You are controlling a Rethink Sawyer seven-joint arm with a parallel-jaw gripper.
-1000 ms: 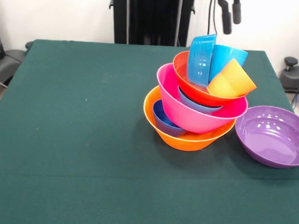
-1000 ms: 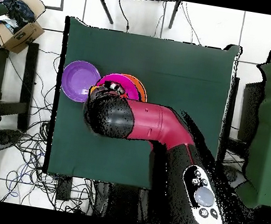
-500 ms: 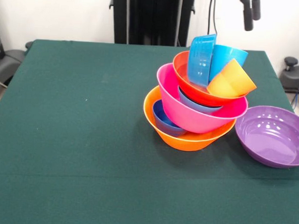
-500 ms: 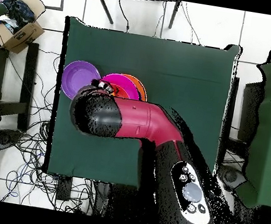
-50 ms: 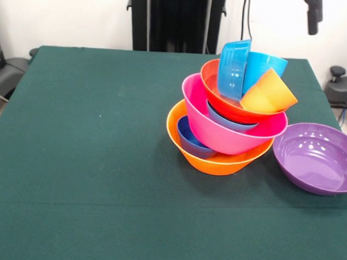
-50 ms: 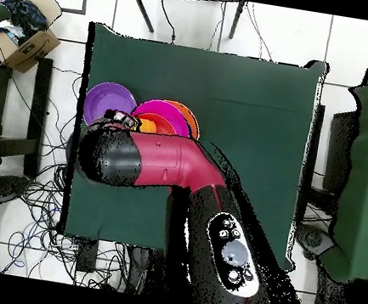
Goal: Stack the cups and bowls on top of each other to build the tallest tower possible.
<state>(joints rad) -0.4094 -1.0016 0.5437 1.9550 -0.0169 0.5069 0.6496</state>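
Note:
The tower leans on the table's right half, with the large orange bowl as its base. A small dark blue bowl lies in it, then the large pink bowl, a shallow light blue bowl and the red-orange bowl. On top lean a small teal bowl on its edge, a light blue cup and a yellow cup. The purple bowl sits alone on the cloth to the right. My gripper hangs high, up and right of the tower, touching nothing.
In the overhead view my red arm reaches across the green table, ending beside the purple bowl and the tower. A cardboard box and cables lie on the floor beyond the table's edge.
In the front view the gripper has moved steadily right and slightly up, from above the tower to above the purple bowl's side. The bowls and cups have not moved.

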